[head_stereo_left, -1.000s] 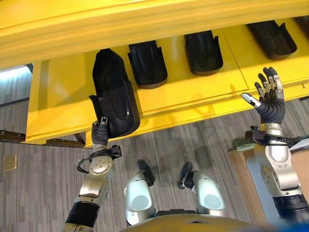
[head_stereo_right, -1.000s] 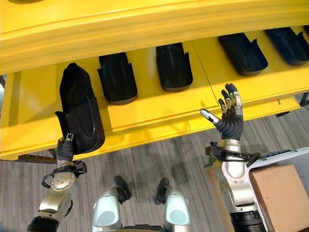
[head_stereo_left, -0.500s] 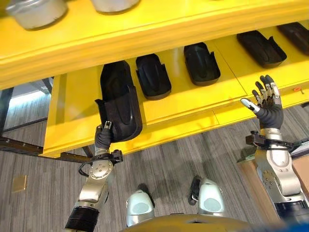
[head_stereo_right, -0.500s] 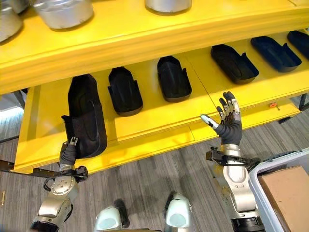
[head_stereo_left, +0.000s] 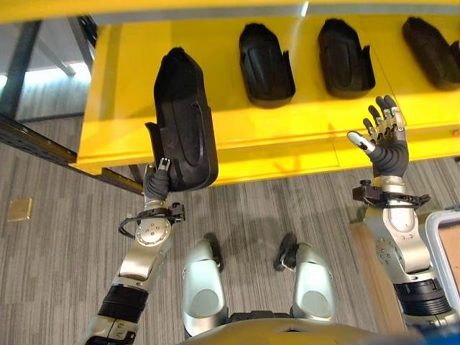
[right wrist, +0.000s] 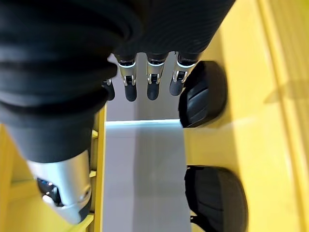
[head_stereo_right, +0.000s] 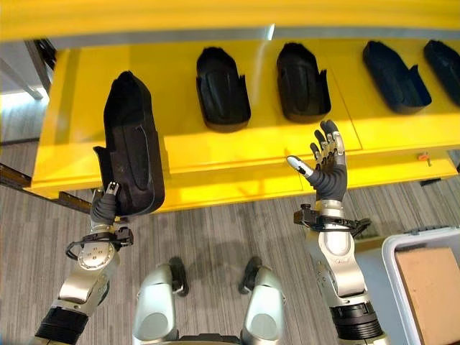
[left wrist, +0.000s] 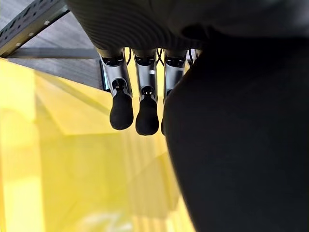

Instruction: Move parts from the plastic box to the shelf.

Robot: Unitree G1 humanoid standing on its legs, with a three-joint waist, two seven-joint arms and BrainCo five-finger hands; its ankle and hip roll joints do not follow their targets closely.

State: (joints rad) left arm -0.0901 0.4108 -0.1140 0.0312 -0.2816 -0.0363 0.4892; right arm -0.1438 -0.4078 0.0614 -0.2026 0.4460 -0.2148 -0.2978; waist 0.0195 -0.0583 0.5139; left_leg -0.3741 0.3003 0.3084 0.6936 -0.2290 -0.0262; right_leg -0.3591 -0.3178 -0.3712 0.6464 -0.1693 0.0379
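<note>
Yellow shelf (head_stereo_left: pixel 129 108), shifted in view; black part (head_stereo_left: pixel 183 122) gripped by left hand (head_stereo_left: pixel 157 188) at seven o'clock, unplaced; right hand (head_stereo_left: pixel 384 140) spread, empty.

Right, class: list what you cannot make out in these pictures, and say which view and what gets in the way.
- Left hand: its grip on the black part is hidden behind the part in both eye views; the left wrist view shows curled fingers beside it, the thumb unseen.
- Rightmost part on the yellow shelf: cut off by the picture's edge.
- Grey bin: cut by the corner, contents partly seen.
</note>
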